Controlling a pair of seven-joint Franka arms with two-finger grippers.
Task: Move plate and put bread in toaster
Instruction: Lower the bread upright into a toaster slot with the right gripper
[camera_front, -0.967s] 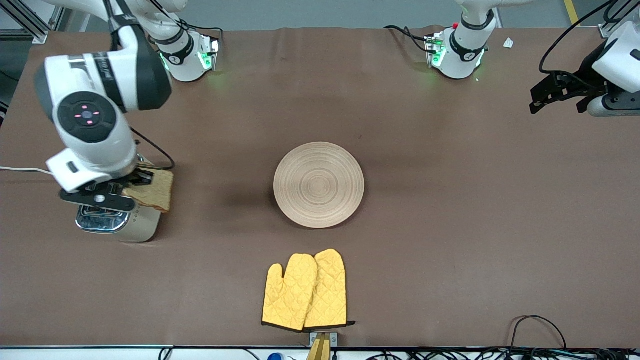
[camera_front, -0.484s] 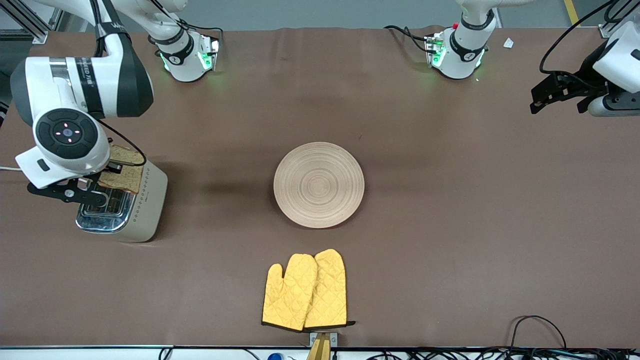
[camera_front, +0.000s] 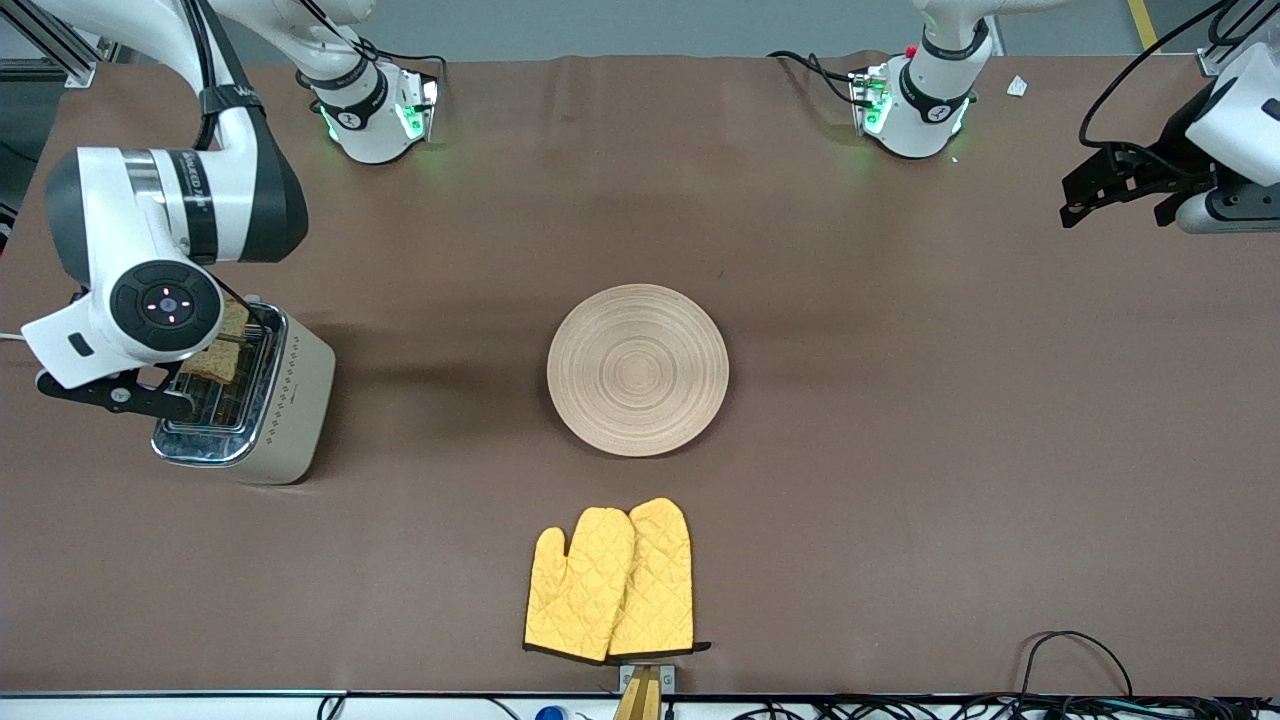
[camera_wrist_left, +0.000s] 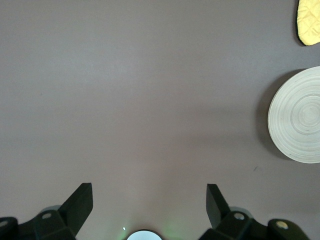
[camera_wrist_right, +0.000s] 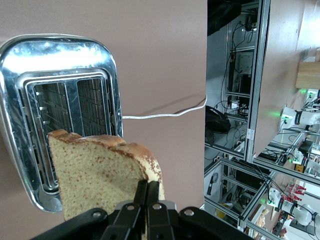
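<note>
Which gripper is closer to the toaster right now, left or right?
Right. The right gripper is directly over the toaster, shut on the bread. The left gripper waits, open, above bare table at the left arm's end.

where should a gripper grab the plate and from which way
Take the plate by its rim, coming from above with one finger inside the edge and one outside. It lies flat and is shallow and wide, too broad to span, so only the thin raised edge offers a pinch. The open left gripper waits over bare table; the rim toward its end is probably handiest.
</note>
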